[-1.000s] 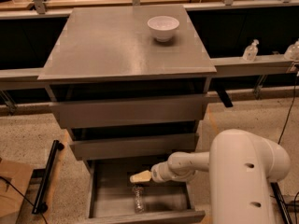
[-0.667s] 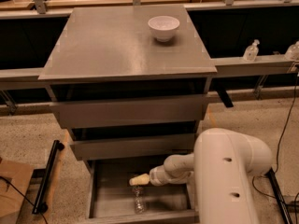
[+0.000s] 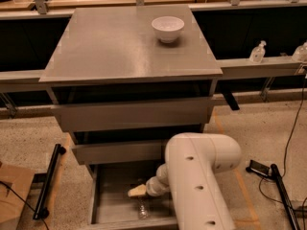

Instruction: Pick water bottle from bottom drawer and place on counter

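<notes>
While the lowest of the three grey metal drawers, the shallow bottom drawer (image 3: 94,201), stands pulled out, we log its one item: a small clear crinkled plastic water bottle (image 3: 142,209) on the drawer floor near the front, not lifted. Whether it stands or lies we cannot tell.

Item, gripper (image 3: 137,191): pale yellowish tip of the bulky white arm (image 3: 201,176), inside the bottom drawer, just above the water bottle. Contact we cannot confirm. Whether the jaws are open or closed, we cannot tell.

Change noted: against a second ago the gripper sits lower and slightly further left, nearer the water bottle. The arm's thick link is swung left and now hides the drawer's right half. The water bottle's place is unchanged. We read this as the last of the descent, with the grasp not yet made and the task at an early stage.

Item, table (image 3: 115,42): the broad flat grey metal top of the cabinet, the counter where the water bottle is to go. It carries a round white bowl (image 3: 168,28) near its back right.

Item, two upper grey drawers (image 3: 134,115): these overhang the rear of the bottom drawer. We judge the lift must come outward before rising.

Item, two clear pump-top dispenser bottles (image 3: 257,51) on the ledge at right: no part of the task.
</notes>
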Motion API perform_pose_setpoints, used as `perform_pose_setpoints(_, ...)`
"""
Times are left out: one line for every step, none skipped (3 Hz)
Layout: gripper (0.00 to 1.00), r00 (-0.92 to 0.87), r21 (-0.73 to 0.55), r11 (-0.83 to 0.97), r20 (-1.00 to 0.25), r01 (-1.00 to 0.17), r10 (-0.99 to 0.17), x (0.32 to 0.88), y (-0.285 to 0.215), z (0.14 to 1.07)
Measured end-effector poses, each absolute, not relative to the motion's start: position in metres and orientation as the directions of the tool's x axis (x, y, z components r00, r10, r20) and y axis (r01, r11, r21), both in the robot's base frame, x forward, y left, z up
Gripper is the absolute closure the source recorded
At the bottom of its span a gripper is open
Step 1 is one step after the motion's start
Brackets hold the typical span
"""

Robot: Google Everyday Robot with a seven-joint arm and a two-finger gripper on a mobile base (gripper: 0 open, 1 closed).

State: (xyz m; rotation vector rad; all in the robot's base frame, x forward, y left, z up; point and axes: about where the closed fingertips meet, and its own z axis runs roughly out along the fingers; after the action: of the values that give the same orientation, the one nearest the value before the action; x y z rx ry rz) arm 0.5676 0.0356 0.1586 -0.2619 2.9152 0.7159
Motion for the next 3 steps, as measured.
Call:
perform_pose_setpoints(0.00,-0.984,0.429,0.887,-0.116,-0.172,-0.135,0.563,0.057,0.128)
perform_pose_setpoints(0.15,-0.987,0.425,0.891,-0.084,-0.158,-0.135,0.557,0.071,0.112)
perform_pose_setpoints(0.39,-0.987,0.425,0.892,-0.083,-0.157,-0.135,0.557,0.071,0.118)
